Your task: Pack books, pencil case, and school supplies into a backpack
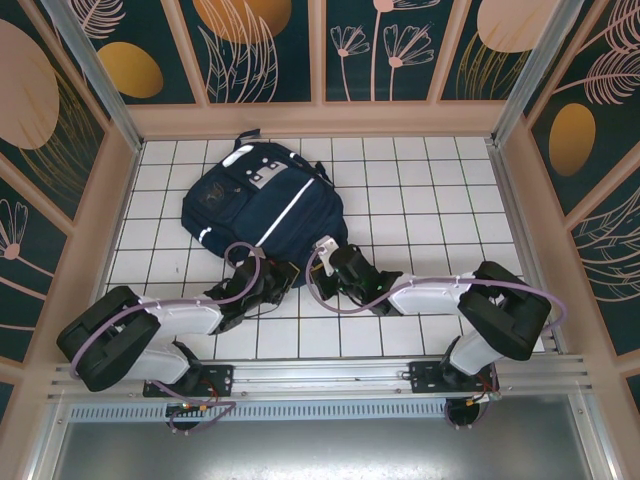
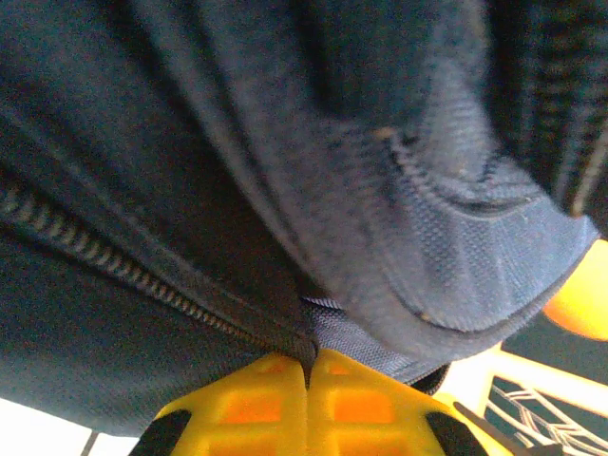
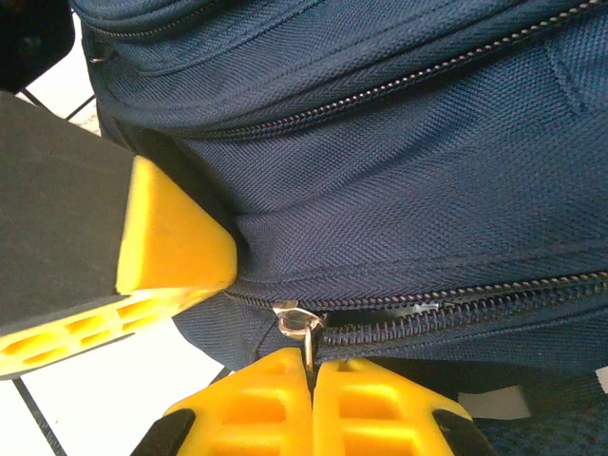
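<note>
The navy-blue backpack (image 1: 262, 205) lies flat on the white tiled table, its lower edge towards the arms. My left gripper (image 1: 284, 272) is at that lower edge. In the left wrist view its yellow fingers (image 2: 256, 404) are shut on a fold of backpack fabric (image 2: 313, 328) beside a zipper line. My right gripper (image 1: 325, 250) sits just right of it, shut on the metal zipper pull (image 3: 302, 328). To the right of the slider the zipper teeth (image 3: 427, 318) stand slightly apart. One left finger (image 3: 176, 237) presses against the bag beside the slider. The books, pencil case and school supplies are out of view.
Bare white tiles (image 1: 430, 200) stretch to the right of the backpack. Patterned wall panels (image 1: 260, 45) close the table in at the back and both sides. An aluminium rail (image 1: 320, 378) carrying both arm bases runs along the near edge.
</note>
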### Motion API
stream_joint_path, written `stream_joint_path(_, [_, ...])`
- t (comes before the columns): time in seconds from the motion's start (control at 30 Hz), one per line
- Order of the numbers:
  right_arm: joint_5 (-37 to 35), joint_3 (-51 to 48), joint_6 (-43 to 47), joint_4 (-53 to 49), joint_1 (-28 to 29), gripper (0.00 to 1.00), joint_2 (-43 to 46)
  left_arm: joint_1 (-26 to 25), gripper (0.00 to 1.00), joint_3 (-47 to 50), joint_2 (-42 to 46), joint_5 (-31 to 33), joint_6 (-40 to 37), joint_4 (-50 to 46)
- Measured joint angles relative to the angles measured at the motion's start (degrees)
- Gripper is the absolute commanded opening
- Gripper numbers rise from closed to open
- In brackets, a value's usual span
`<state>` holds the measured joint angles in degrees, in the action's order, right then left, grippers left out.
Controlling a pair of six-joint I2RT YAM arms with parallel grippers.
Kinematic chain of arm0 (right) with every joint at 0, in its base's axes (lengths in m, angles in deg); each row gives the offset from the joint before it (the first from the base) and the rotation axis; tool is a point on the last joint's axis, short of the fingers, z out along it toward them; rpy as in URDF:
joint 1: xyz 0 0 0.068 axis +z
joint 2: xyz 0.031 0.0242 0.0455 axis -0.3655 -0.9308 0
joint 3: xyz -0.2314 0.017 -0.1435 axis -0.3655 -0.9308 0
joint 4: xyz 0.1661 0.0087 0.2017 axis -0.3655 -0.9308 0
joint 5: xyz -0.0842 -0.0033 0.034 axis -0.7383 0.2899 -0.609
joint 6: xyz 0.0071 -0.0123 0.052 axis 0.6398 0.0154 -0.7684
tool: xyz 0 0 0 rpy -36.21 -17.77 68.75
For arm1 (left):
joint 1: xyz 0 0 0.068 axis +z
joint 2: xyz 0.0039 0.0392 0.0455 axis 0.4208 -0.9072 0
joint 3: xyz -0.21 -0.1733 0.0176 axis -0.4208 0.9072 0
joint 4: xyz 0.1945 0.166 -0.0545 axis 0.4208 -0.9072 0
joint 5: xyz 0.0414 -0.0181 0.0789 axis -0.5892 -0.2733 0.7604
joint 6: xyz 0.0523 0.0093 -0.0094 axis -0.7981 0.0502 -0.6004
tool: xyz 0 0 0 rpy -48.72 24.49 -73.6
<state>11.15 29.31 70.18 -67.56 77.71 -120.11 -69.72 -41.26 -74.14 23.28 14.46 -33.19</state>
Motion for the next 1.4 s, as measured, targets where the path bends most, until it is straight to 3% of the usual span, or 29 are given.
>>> stream_joint_path(0.13, [-0.5, 0.0, 0.0, 0.2, 0.3, 0.00, 0.0, -0.3, 0.00, 0.1, 3.0, 1.2, 0.3, -2.6])
stream_joint_path(0.3, [-0.2, 0.8, 0.2, 1.5, 0.1, 0.00, 0.0, -0.2, 0.00, 2.5, 13.9, 3.5, -0.6, -9.3])
stream_joint_path(0.57, [-1.5, 1.4, 0.2, 1.4, -7.2, 0.00, 0.0, 3.1, 0.00, 7.8, 35.1, 9.9, -1.7, -25.6])
stream_joint_path(0.8, [-0.6, 2.7, 0.2, 1.4, -11.2, 0.00, -2.7, 4.2, 0.00, 7.6, 41.5, 13.0, -4.1, -35.5])
stream_joint_path(1.07, [0.7, 2.7, 0.1, 1.4, -10.8, 0.00, -2.2, 7.4, 0.00, 0.8, 36.0, 14.6, -12.8, -43.0])
stream_joint_path(1.23, [2.1, 0.2, -0.5, 1.6, -10.1, 0.00, 1.7, 15.3, 0.00, -1.2, 28.6, 9.6, -19.4, -41.0])
stream_joint_path(1.4, [2.3, -1.1, -2.2, 1.6, -5.7, 0.00, 4.0, 23.1, 0.00, -3.7, 22.5, 6.4, -26.6, -39.7])
